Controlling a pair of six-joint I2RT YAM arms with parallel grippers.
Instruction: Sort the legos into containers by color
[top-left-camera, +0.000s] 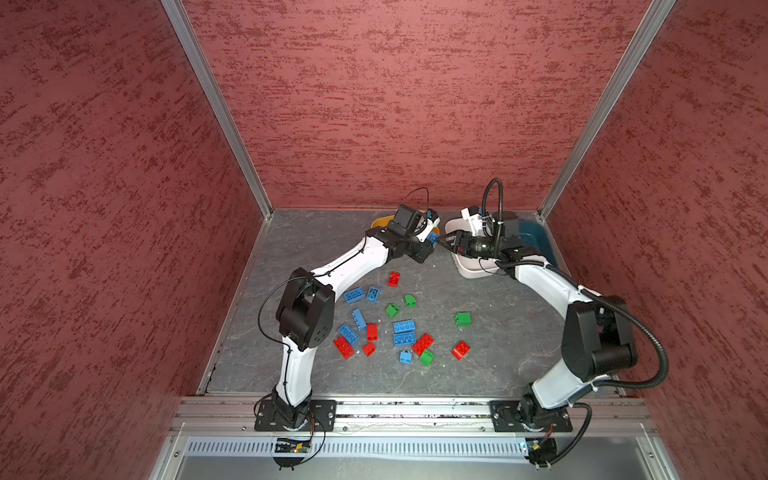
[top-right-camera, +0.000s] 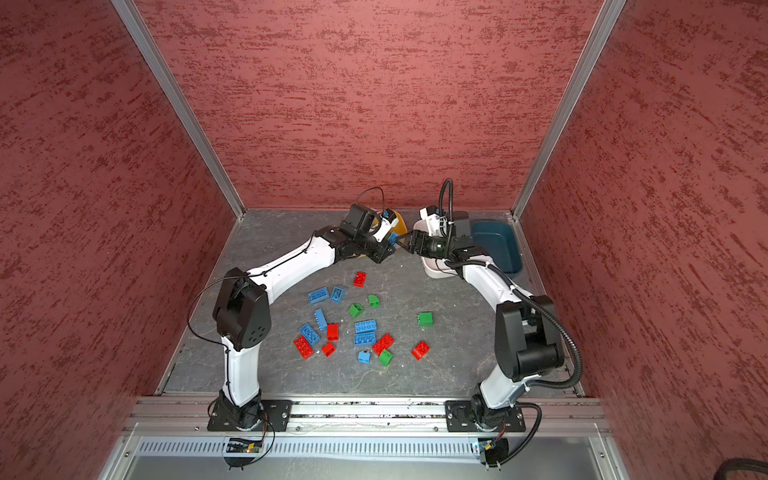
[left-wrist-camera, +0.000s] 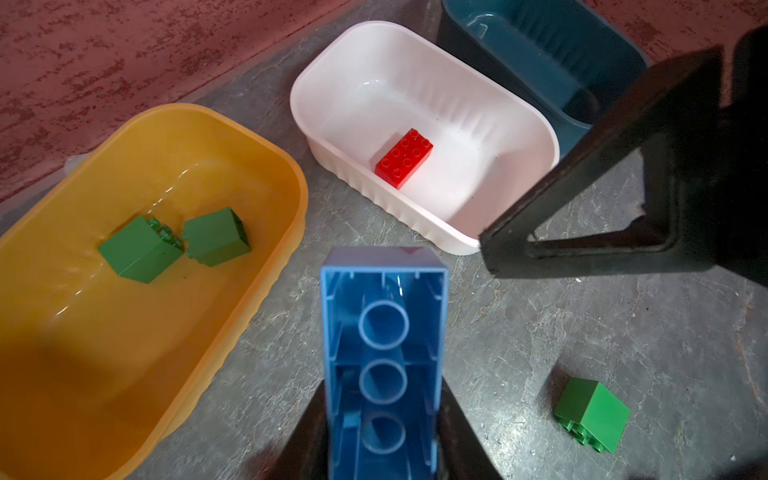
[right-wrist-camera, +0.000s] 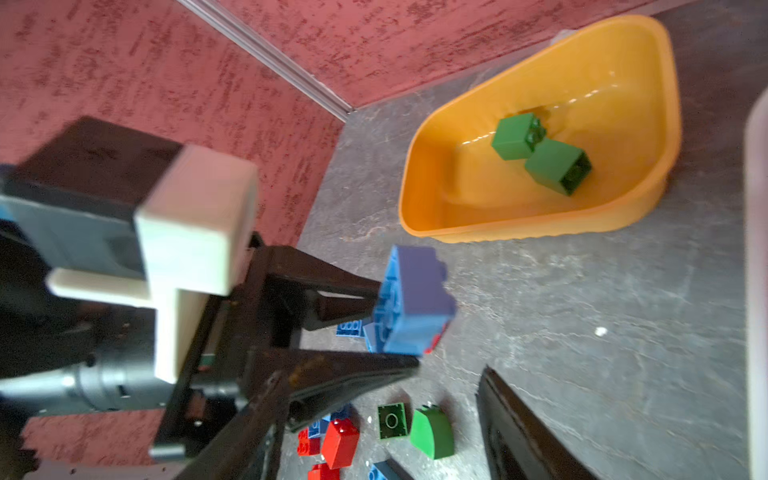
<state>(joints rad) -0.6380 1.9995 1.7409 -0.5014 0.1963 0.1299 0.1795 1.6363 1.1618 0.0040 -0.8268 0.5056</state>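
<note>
Near the orange tub (left-wrist-camera: 249, 129), left hand (left-wrist-camera: 383, 390) pinches blue brick (left-wrist-camera: 382, 328) lengthwise along fingers (left-wrist-camera: 305, 436); right hand (top-left-camera: 444, 242) spread.

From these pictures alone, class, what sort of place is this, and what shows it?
Most likely a robot lab test cell: two white-and-black robot arms bolted to an aluminium rail, red textured walls boxing in a grey stone-patterned tabletop, with coloured plastic toy bricks scattered on it.
</note>
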